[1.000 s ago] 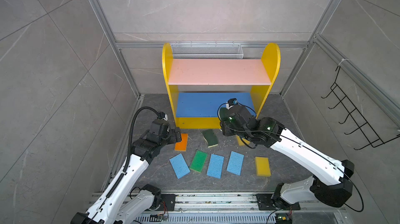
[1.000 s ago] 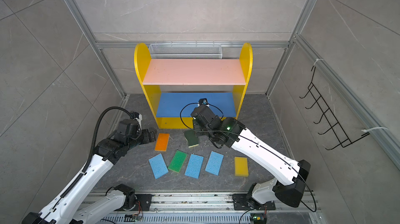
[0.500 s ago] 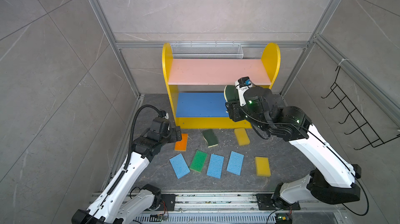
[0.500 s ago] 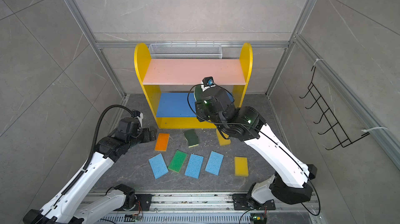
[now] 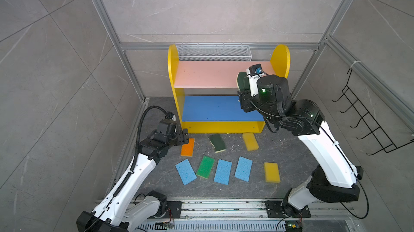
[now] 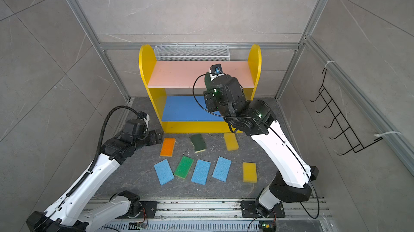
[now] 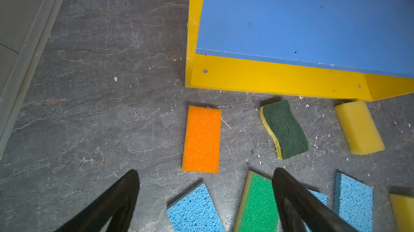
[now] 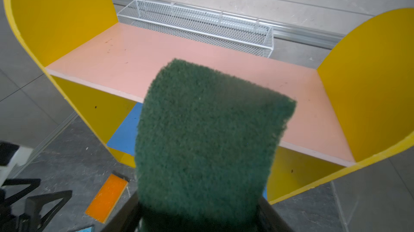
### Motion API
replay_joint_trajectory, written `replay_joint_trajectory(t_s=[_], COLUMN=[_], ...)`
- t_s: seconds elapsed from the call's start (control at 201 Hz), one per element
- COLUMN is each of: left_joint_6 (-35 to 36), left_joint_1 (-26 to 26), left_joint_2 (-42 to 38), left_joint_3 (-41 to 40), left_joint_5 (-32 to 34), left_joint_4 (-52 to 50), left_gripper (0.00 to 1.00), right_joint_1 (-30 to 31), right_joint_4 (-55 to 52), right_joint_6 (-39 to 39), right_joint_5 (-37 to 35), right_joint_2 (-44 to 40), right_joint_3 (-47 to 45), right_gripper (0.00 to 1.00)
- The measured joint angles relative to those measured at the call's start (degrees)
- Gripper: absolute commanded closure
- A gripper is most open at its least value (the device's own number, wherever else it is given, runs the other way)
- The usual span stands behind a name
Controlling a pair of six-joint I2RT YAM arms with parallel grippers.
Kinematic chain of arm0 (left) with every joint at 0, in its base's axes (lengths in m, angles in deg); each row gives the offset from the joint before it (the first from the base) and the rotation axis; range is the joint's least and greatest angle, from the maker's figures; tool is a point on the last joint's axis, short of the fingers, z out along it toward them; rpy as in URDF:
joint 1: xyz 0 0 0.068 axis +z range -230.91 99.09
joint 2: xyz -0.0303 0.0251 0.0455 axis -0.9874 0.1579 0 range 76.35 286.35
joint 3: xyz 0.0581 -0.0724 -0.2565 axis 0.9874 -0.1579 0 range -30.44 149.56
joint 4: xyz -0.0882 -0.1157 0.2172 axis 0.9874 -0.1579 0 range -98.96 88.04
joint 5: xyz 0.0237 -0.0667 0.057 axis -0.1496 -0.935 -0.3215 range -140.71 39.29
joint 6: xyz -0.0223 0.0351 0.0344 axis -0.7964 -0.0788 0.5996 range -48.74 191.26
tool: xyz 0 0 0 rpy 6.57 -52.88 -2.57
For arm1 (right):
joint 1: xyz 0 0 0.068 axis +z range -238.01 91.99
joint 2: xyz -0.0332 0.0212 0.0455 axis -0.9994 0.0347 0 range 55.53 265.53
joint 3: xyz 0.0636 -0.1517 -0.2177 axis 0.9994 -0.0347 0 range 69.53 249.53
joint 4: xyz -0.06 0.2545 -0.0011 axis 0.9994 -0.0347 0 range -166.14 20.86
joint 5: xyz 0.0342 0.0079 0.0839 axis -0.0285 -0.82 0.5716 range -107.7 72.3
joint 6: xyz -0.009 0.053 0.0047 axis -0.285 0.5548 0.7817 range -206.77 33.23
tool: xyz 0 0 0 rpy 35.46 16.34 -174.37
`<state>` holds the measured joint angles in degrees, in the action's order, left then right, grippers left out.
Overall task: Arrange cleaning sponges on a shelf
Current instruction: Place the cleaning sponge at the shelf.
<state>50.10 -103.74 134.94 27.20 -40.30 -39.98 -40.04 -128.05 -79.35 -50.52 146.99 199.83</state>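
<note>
Grey floor [image 5: 289,152], yellow shelf [image 5: 224,127], dark-green sponge [image 8: 208,134] in right jaws

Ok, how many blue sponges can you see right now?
3, all flat on the floor: one blue sponge left of the green sponge, two more right of it. None seen on the shelf, though the right arm hides part of it.

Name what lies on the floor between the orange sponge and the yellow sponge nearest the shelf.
A wavy dark-green sponge, touching neither, seen in both top views and the left wrist view.
</note>
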Motion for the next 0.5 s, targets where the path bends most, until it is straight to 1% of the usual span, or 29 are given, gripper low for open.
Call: replay_joint_trajectory(t_s=[0.149, 0.344, 0.503], left_joint_6=[0.4, 0.6, 0.9], left_joint_1=[0.0, 0.0, 0.0], left_joint_2=[1.3, 2.8, 3.4], left_joint_3=[0.9, 1.6, 2.6], left_joint_5=[0.0, 0.0, 0.0], left_joint_4=[0.4, 1.1, 1.5], left_gripper=[0.05, 0.05, 0.06], right_joint_1=[-4.8, -11.7, -14.4], right_joint_4=[0.3, 2.0, 2.7], right_joint_6=[-1.5, -3.1, -4.7], right_joint_5=[1.3, 4.8, 7.1], right_joint_2=[1.0, 2.9, 5.8], right_joint_3=[2.0, 2.3, 4.4], right_gripper=[0.39, 0.39, 0.39])
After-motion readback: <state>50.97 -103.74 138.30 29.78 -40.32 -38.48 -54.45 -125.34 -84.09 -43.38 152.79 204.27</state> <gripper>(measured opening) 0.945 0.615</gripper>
